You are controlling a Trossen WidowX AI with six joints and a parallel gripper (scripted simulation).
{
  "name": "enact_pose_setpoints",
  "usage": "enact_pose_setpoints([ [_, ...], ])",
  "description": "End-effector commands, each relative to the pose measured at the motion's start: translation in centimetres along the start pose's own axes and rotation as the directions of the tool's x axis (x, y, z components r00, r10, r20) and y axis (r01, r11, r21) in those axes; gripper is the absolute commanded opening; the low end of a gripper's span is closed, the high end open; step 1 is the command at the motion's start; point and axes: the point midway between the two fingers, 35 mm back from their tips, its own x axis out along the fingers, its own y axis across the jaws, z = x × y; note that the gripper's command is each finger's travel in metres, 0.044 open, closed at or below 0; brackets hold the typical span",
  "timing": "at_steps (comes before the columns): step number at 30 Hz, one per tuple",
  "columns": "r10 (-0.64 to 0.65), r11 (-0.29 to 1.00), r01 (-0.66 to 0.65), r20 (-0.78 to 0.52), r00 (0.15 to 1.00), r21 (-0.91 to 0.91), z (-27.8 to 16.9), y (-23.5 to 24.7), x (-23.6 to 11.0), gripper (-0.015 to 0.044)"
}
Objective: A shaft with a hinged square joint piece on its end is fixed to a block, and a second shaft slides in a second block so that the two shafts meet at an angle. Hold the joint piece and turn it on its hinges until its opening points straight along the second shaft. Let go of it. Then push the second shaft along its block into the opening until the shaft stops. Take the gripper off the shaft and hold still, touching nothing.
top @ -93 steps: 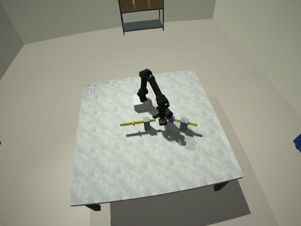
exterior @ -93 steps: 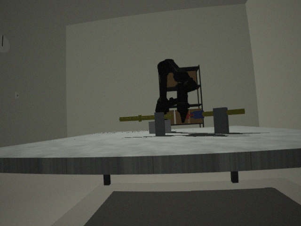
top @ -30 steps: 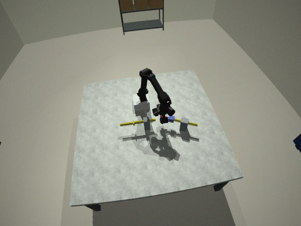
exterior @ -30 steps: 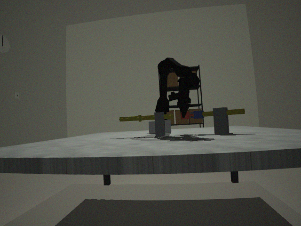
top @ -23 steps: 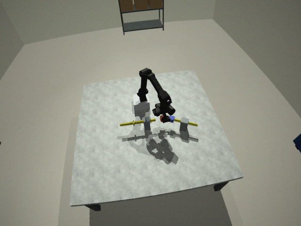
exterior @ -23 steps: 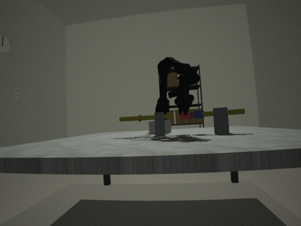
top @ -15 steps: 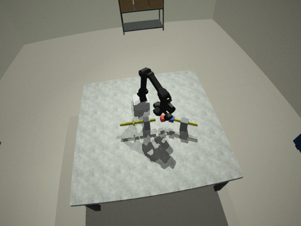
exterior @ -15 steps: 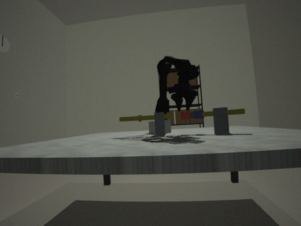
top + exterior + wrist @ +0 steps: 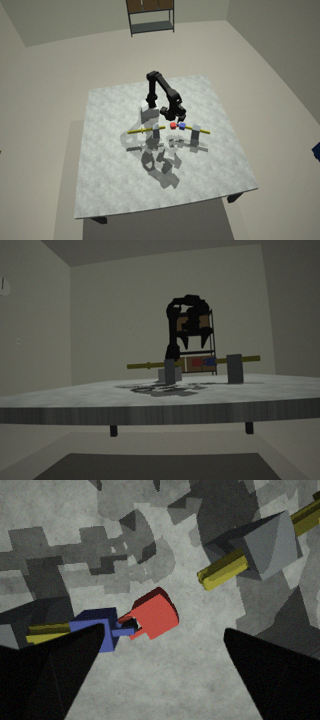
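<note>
Gripper [image 9: 194, 343] hangs above the joint with its fingers spread wide and nothing between them; in the exterior view both fingertips [image 9: 185, 343] point down and end well above the shafts, touching nothing. Red joint piece [image 9: 173, 125] sits between the two blocks, hinged to a blue yoke [image 9: 182, 125] on the end of the fixed shaft [image 9: 204, 131], which passes through the right-hand grey block [image 9: 195, 129]. In the wrist view the red piece [image 9: 156, 614] is tilted relative to the blue yoke [image 9: 95, 626], and its far face is turned roughly toward the free end of the second shaft [image 9: 222, 572]; whether the opening lines up exactly with that shaft cannot be told from this angle. Second shaft [image 9: 146, 129], yellow with a small collar near its outer end, lies through the left-hand grey block [image 9: 155, 129]. Its inner tip stops just past that block, with bare table [image 9: 108, 180] showing between the tip and the red piece, so the shaft is not in the opening. Exterior view shows the two shafts at about the same height above the table [image 9: 155, 415], with the red piece [image 9: 196, 362] and blue yoke [image 9: 210, 361] in line between the blocks. Arm base stands behind the left block on a pale pedestal [image 9: 148, 104]. A shelf unit [image 9: 149, 15] stands by the far wall.
</note>
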Motion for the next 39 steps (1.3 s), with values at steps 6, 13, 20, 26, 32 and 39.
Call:
enact_pose_setpoints([
  [6, 0.028, 0.956, -0.030, -0.008, 1.000, -0.292, -0.1, -0.4, -2.9, 0.0440],
  [13, 0.042, 0.859, -0.045, -0.017, 0.999, -0.510, -0.2, -0.9, -5.0, 0.0440],
  [20, 0.045, 0.832, -0.048, -0.019, 0.999, -0.552, -0.3, -1.0, -5.4, 0.0440],
  [26, 0.044, 0.828, -0.048, -0.022, 0.999, -0.559, -0.2, -1.1, -5.7, 0.0440],
  [32, 0.070, 0.909, -0.094, -0.071, 0.995, -0.406, 0.6, -1.8, -4.8, 0.0440],
  [39, 0.114, 0.973, -0.137, -0.131, 0.985, -0.184, 1.5, -2.8, -3.7, 0.0440],
])
